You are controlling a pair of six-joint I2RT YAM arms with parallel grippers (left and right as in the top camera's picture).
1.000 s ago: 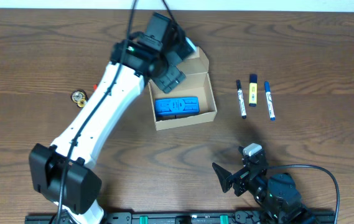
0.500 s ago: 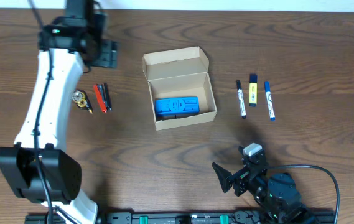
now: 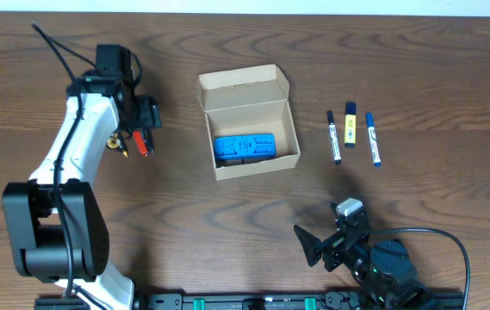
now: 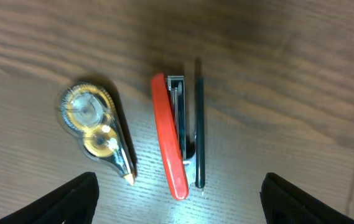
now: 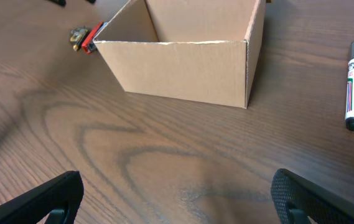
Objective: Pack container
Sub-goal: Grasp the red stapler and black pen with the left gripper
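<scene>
So far only one blue item (image 3: 243, 146) lies in the open container (image 3: 246, 120) at mid-table, while the left gripper (image 4: 180, 190), jaws wide, hovers over a red stapler (image 4: 167, 143) with a black base (image 4: 199, 124), three markers (image 3: 350, 125) wait to the box's right, and the right gripper (image 5: 177, 199) sits parked, also spread wide.

bench (image 3: 227, 224) is carrying everything | box (image 3: 243, 86) is sitting open mid-bench | three markers (image 3: 350, 125) are lying right of it | red stapler (image 4: 167, 143) and tape roller (image 4: 96, 134) are lying left
</scene>
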